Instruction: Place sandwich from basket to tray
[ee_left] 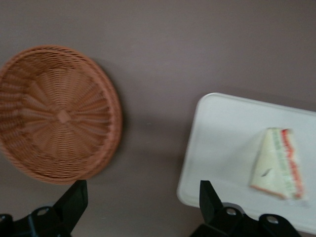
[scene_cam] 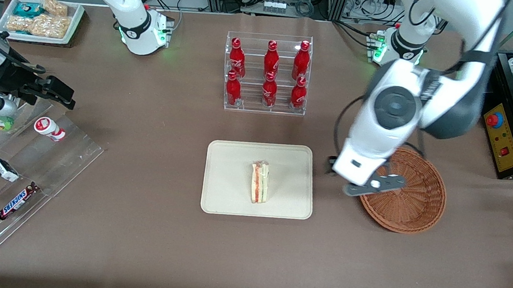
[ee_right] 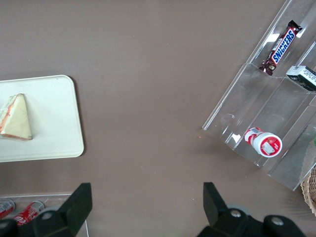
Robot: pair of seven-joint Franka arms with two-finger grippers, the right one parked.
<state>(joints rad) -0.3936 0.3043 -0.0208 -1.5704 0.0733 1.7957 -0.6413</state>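
Sandwich [scene_cam: 260, 182] lying on cream tray [scene_cam: 226, 198], long axis running toward and away from front camera. Wicker basket [scene_cam: 416, 203] beside tray on brown table [scene_cam: 139, 237]. Gripper [ee_left: 140, 207] spread wide, holding nothing, hovering between basket and tray.

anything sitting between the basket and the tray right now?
Nothing on the table: the strip between basket and tray is bare brown tabletop in the left wrist view. Only the open, empty claw hangs above that gap. The sandwich lies on the tray.
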